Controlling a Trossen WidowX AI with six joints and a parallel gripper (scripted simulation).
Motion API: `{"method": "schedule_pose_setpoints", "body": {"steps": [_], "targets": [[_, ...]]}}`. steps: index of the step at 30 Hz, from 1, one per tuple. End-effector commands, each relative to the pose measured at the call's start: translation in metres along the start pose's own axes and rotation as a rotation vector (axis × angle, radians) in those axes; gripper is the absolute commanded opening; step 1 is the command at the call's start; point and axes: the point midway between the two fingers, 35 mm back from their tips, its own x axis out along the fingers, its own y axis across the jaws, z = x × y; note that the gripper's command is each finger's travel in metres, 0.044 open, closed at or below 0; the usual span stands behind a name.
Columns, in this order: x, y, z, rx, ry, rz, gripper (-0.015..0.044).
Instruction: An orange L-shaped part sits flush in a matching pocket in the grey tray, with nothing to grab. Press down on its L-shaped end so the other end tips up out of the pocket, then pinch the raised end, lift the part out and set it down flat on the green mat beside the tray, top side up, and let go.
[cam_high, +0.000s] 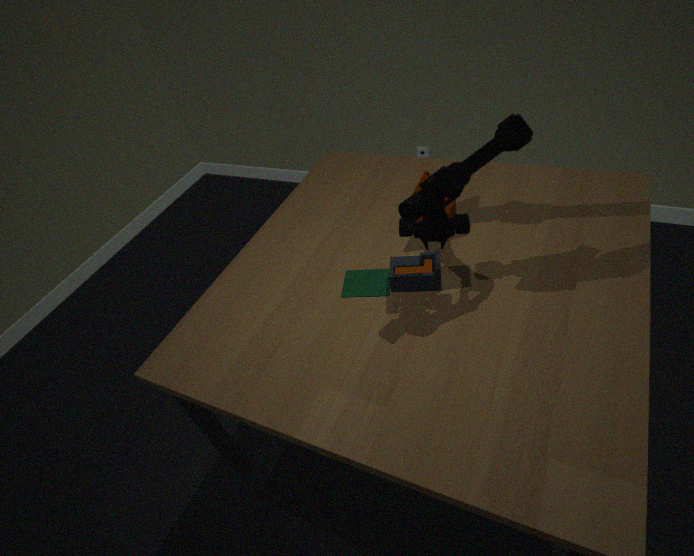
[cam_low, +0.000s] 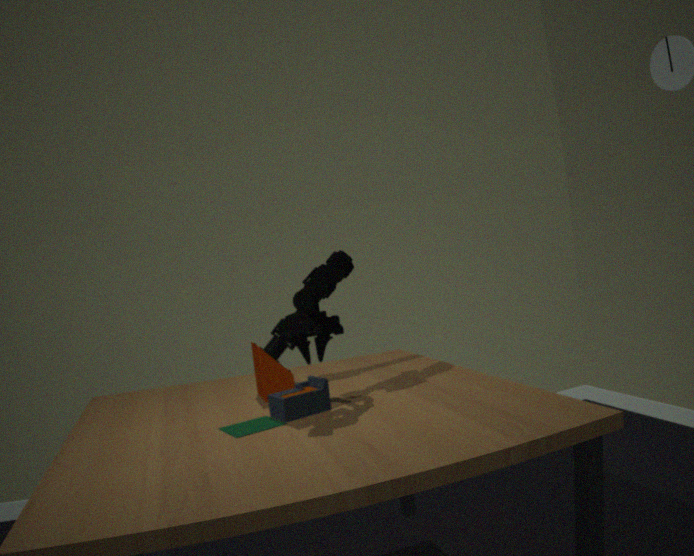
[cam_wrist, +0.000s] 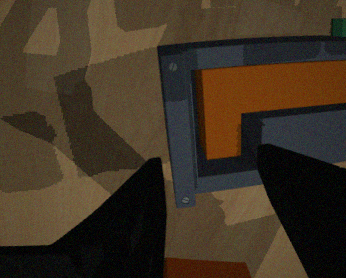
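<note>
Dim, grainy, long overlapping shadows

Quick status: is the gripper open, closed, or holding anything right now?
Gripper: partly open, holding nothing, poised above the grey tray; orange L-shaped part sits untouched in its pocket.
</note>
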Motion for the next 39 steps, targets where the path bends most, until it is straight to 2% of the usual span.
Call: {"method": "schedule_pose_setpoints", "body": {"steps": [1,5,39], "targets": [[0.033,0.002,-0.002,0.009,0.011,0.015,0.0180],[0.063,0.005,-0.005,0.008,0.009,0.021,0.0180],[0.099,0.007,-0.005,0.008,0.009,0.023,0.0180]]}}
